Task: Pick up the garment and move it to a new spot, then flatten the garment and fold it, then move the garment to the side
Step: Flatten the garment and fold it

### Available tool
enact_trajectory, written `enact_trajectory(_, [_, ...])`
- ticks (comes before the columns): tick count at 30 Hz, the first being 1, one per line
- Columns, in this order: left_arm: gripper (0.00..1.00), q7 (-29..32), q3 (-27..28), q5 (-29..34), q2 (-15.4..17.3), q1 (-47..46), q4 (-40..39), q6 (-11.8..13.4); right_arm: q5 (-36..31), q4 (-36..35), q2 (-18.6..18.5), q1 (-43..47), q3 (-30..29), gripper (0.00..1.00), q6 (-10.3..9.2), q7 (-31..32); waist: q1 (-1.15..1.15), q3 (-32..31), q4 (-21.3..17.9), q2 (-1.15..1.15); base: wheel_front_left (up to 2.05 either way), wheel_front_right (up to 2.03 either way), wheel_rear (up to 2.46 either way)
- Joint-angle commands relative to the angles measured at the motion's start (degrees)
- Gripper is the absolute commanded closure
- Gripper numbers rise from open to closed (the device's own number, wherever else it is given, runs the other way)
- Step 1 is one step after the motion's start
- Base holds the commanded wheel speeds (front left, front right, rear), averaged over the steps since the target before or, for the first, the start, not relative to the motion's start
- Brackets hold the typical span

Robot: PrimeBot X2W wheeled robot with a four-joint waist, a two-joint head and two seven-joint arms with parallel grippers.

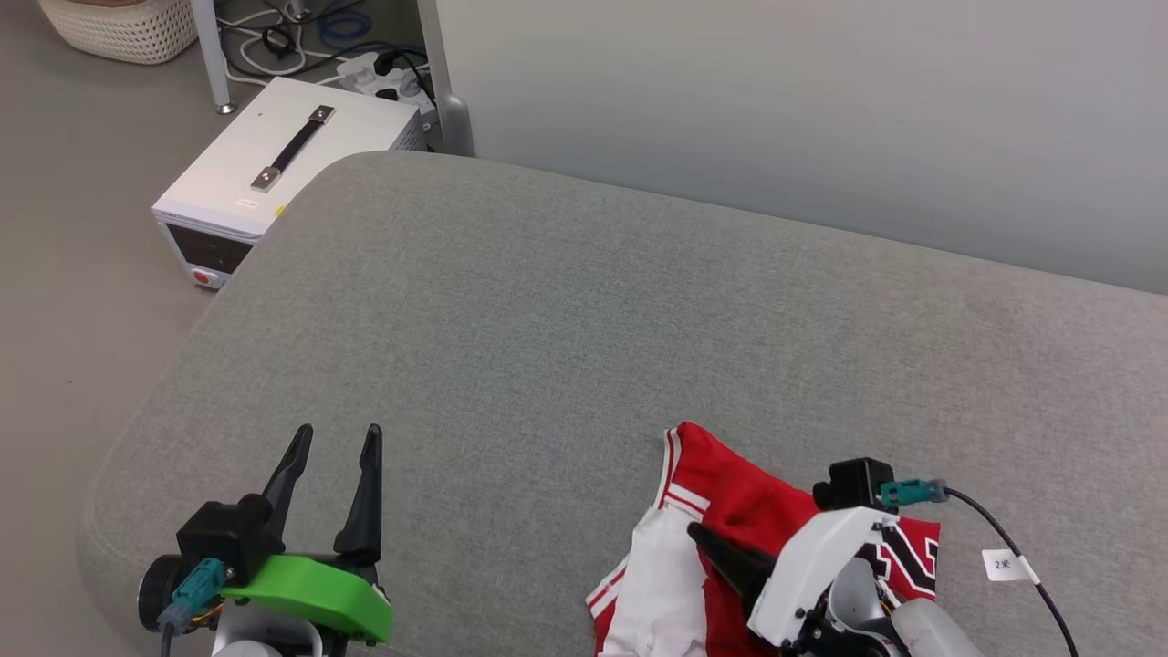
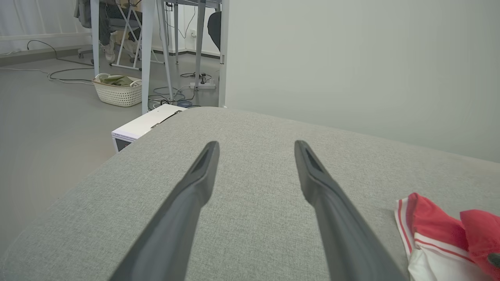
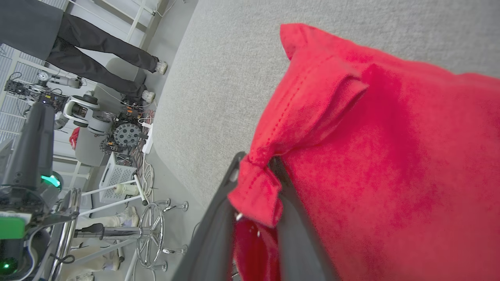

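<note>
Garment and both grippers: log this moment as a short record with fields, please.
surface: grey cushion, pale wall behind
garment: red and white, bunched at the cushion's near right
right gripper: shut on a stitched red edge of the garment
left gripper: open, holding nothing, over bare cushion, apart from the garment
floor beyond: white box with a handle; woven basket

A robotics lab: cables point(image 1: 276, 39) and a power strip point(image 1: 383, 78) sprawl over the floor point(image 1: 82, 228), a white power unit point(image 1: 228, 173) sits by metal desk legs point(image 2: 146, 58), more robot hardware point(image 3: 127, 135) beyond.
</note>
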Motion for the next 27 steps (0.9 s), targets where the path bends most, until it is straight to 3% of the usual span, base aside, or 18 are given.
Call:
enact_trajectory(1, [0.0, -0.33, 0.01, -0.32, -0.33, -1.14, 0.11, -0.17, 0.13, 1.11, -0.01, -1.82, 1.1, 0.0, -0.02, -1.15, 0.0, 0.75, 0.79, 0.0, 0.0, 0.0, 0.0])
enact_trajectory(11, [0.0, -0.33, 0.4, -0.14, -0.43, -1.29, 0.53, -0.17, 8.46, 2.15, -0.01, -6.82, 10.36, 0.0, -0.02, -5.24, 0.0, 0.65, 0.98, 0.0, 0.0, 0.0, 0.0])
enact_trajectory(16, [0.0, -0.33, 0.14, -0.1, -0.63, -1.22, 0.45, -0.17, 7.95, 3.03, -0.01, -9.15, 11.66, 0.0, -0.02, -7.44, 0.0, -0.06, 0.12, 0.0, 0.0, 0.0, 0.0])
enact_trajectory(22, [0.0, -0.33, -0.41, -0.38, -0.54, -0.53, 0.0, -0.18, -4.23, 2.79, -1.21, -12.01, 9.48, 0.0, -0.02, -11.4, 0.0, -1.01, -2.35, 0.0, 0.0, 0.0, 0.0])
enact_trajectory(25, [0.0, -0.33, -0.77, -0.45, -0.53, -0.36, -0.37, -0.18, -11.58, 0.57, -4.42, -12.76, 7.87, 0.0, -0.02, -13.93, 0.0, -1.49, -3.99, 0.0, 0.0, 0.0, 0.0])
enact_trajectory(26, [0.0, -0.33, -1.05, -0.68, -0.67, -0.28, -0.73, -0.18, -18.2, -2.57, -8.67, -12.92, 6.03, 0.0, -0.02, -16.41, 0.0, -1.87, -5.68, 0.0, 0.0, 0.0, 0.0])
enact_trajectory(27, [0.0, -0.33, -1.15, -0.69, -0.69, -0.23, -0.84, -0.18, -20.72, -3.62, -10.27, -12.95, 5.8, 0.0, -0.02, -17.21, 0.0, -1.96, -6.16, 0.0, 0.0, 0.0, 0.0])
